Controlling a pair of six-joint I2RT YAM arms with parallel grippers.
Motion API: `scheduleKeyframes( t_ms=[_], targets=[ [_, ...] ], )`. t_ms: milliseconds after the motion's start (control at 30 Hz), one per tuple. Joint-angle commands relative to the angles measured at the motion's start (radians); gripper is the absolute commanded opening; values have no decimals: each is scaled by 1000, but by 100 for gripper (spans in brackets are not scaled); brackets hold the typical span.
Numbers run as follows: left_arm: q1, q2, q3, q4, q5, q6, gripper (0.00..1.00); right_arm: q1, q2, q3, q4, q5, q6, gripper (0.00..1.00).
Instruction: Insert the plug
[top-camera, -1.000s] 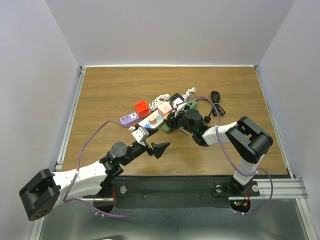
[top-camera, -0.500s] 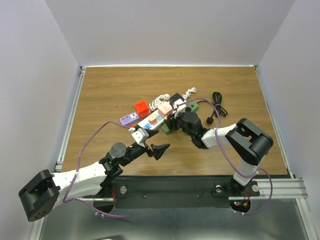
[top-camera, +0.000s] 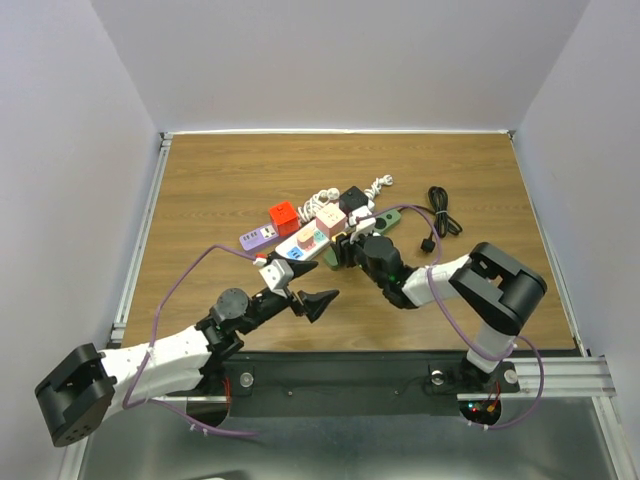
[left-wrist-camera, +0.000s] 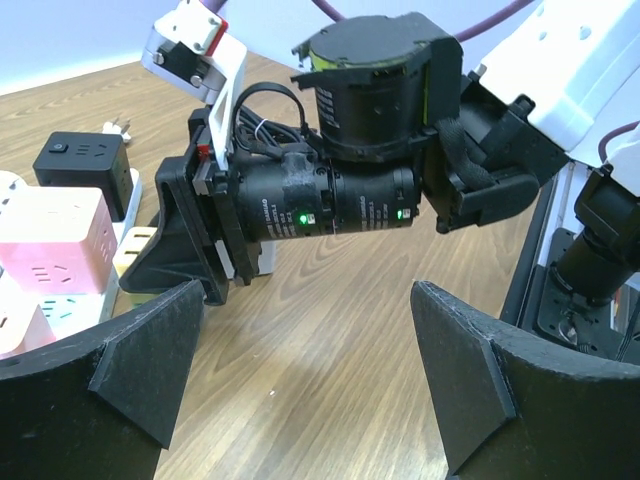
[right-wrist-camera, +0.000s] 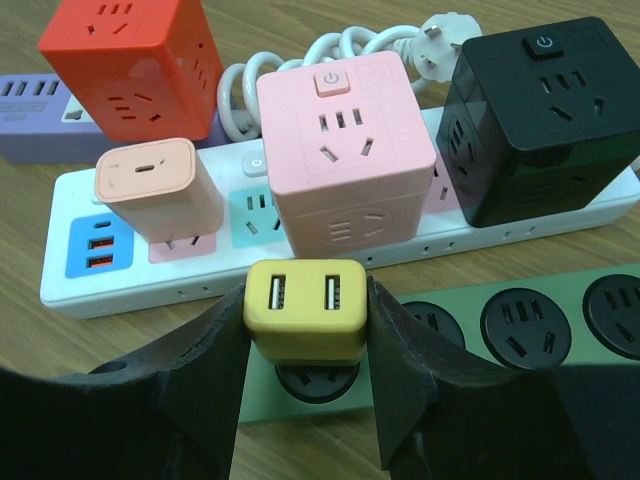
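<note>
Overhead view of a wooden surface (top-camera: 220, 180) with two robot arms reaching in from the near edge toward a cluster of power strips and cube sockets at the centre.

On the left, the left fingers (top-camera: 320, 300) hover above bare wood, near the cluster's near-left side. They are spread wide with nothing between them.

Just beyond them the cluster starts with a purple power strip (right-wrist-camera: 30, 115), and a red cube socket (right-wrist-camera: 130, 65) sits at its right end. Nearer lies a long white power strip (right-wrist-camera: 130, 290). A small peach charger (right-wrist-camera: 160, 185) and, to its right, a pink cube socket (right-wrist-camera: 345, 150) stand on it. A black cube socket (right-wrist-camera: 540, 110) sits at its right end, and a coiled white cord (right-wrist-camera: 340, 45) lies behind the pink cube.

Nearer than the white strip lies a green power strip (right-wrist-camera: 560, 330) with round sockets. The right fingers (right-wrist-camera: 200, 390) are closed on a yellow plug (right-wrist-camera: 305, 305), a small block with two USB ports facing up. One finger presses each side. The plug stands upright over the leftmost visible round socket of the green strip. The fingers hide its underside, so it appears to rest on that socket, but whether it is pushed in cannot be told.

At the far right, apart from the cluster, a coiled black cable (top-camera: 440, 210) lies on the wood.
</note>
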Motion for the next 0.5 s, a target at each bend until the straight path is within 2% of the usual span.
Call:
scheduleKeyframes(
  t_ms=[0,467],
  targets=[
    [2,-30,-13,65,26,-6,95,72,98,-102,-356,-9,85,0],
    [2,-33,-8,59,18,-3,95,108,190,-125,-304,5,149,0]
  ],
)
